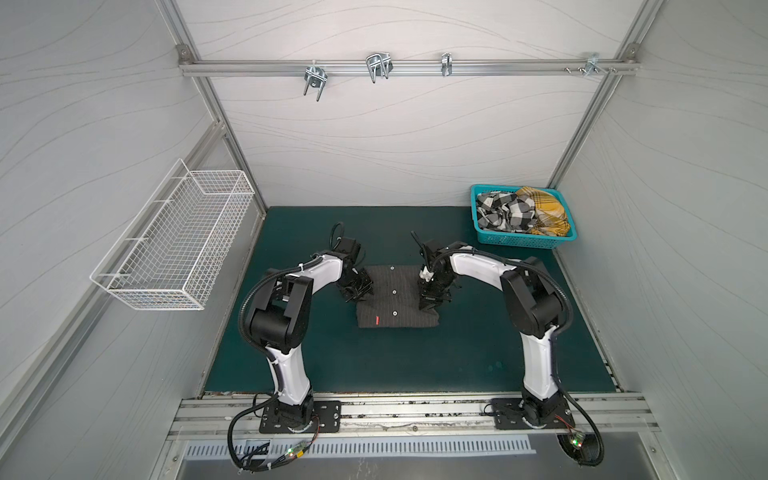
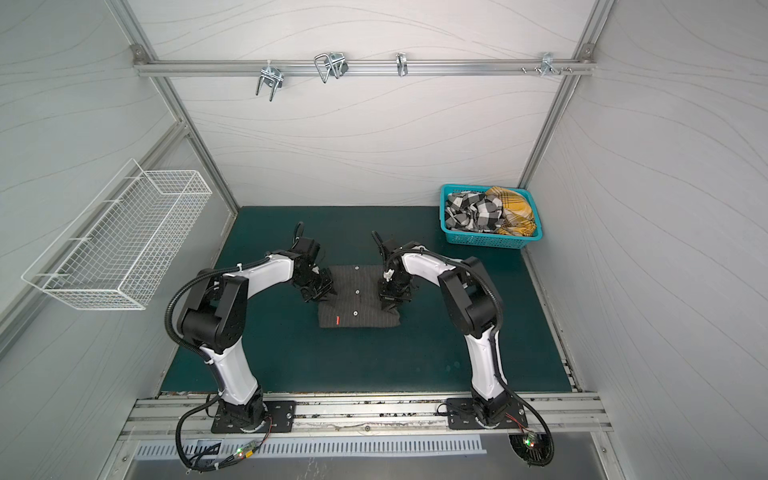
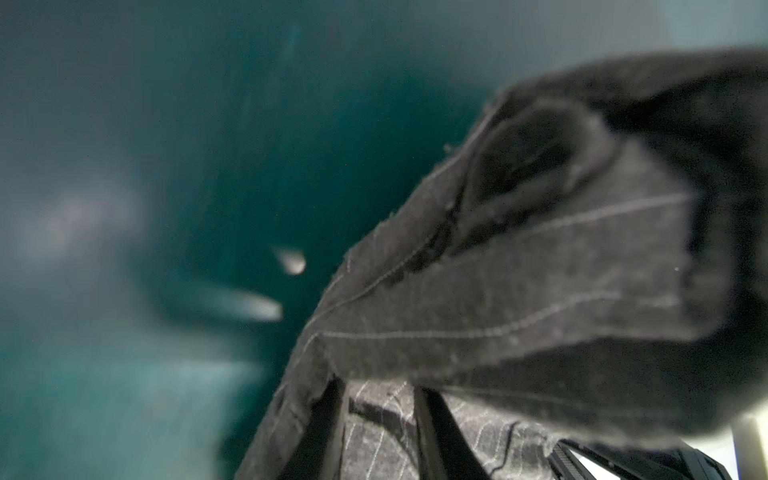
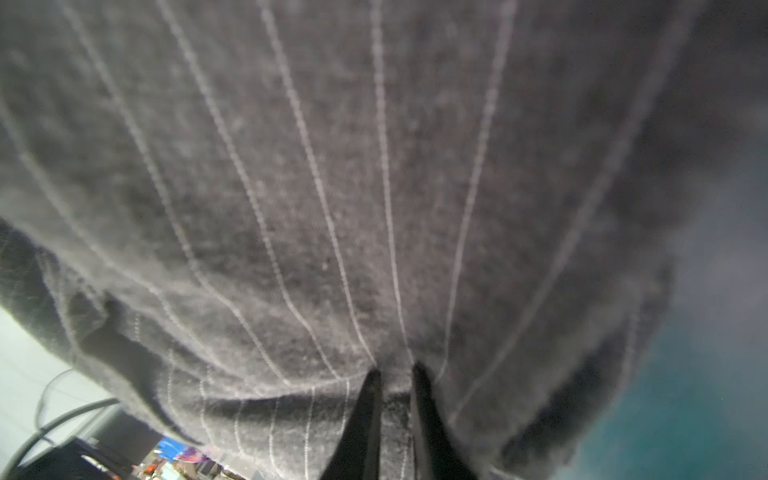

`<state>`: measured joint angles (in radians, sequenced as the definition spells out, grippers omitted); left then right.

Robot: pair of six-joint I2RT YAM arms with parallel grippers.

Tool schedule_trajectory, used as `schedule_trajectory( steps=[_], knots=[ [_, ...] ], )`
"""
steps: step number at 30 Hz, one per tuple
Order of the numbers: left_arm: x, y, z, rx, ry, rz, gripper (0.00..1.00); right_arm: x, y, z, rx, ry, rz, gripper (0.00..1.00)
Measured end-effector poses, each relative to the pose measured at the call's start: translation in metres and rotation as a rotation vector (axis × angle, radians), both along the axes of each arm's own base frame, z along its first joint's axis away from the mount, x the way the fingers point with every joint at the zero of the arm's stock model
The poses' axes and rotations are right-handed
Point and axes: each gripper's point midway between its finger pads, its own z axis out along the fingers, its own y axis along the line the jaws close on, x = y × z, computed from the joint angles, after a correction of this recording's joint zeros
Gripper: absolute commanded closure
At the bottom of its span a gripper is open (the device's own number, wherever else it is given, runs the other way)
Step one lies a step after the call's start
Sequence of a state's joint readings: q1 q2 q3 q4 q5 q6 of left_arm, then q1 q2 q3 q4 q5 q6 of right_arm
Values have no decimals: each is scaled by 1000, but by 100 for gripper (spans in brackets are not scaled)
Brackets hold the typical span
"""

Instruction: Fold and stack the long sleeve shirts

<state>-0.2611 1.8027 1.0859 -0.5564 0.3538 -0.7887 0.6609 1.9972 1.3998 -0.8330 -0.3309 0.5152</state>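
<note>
Fingers [image 4: 365, 419] of left gripper [image 1: 360, 296] and right gripper [image 1: 429, 306] clamp opposite edges of pinstriped shirt [image 1: 395, 316], bare mat [image 1: 395, 361] around.

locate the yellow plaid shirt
In both top views the yellow plaid shirt lies in the teal basket far right on the mat, beside the checked shirt.

In both top views the side edges of the pinstriped shirt [image 1: 395, 299] are covered by the left gripper [image 1: 360, 293] and the right gripper [image 1: 430, 306], whose fingertips cannot be made out. In the left wrist view the mat [image 3: 124, 145] is blurred. The print on the red label [image 1: 376, 320] is too small to be read. The checked shirt [image 1: 505, 212] and plaid shirt [image 1: 544, 212] are partly hidden by the basket [image 1: 515, 240] wall.
</note>
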Motion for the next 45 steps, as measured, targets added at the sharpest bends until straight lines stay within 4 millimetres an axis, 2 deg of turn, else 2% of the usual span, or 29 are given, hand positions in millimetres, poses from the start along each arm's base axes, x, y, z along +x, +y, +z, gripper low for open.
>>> schedule_trajectory(
  steps=[4,7,9,12,14,15,18,22,25,27,32,35,39,43,45],
  knots=[
    [-33,3,7,-14,21,-11,58,-43,-2,14,-4,16,18,82],
    [-32,3,31,-22,-14,-17,60,-52,1,31,19,3,12,80],
    [-17,-2,51,-34,-64,-27,67,-43,4,46,40,-24,-4,80],
    [18,-12,78,-56,-155,-47,73,-14,13,68,91,-79,-46,81],
    [34,-15,80,-58,-184,-57,75,7,15,78,116,-109,-79,81],
    [38,-15,75,-56,-177,-57,78,19,15,80,124,-119,-96,81],
    [37,-11,41,-34,-94,-51,80,51,14,69,131,-120,-146,81],
    [25,2,-1,-16,12,-21,77,77,9,30,114,-66,-193,82],
    [32,7,-1,-37,6,-3,73,84,9,2,116,-13,-218,83],
    [36,4,-2,-54,11,-1,71,86,9,-8,134,21,-237,83],
    [53,-3,1,-86,-11,-4,64,97,8,-4,164,19,-258,84],
    [55,-6,4,-96,-29,-8,57,100,5,-1,152,2,-248,80],
    [45,2,22,-46,-58,-6,49,94,-4,14,85,-65,-196,66],
    [30,9,64,8,-138,-5,47,72,1,55,44,-172,-102,65],
    [22,5,84,1,-186,-14,50,54,8,78,53,-223,-54,64]
  ],
)
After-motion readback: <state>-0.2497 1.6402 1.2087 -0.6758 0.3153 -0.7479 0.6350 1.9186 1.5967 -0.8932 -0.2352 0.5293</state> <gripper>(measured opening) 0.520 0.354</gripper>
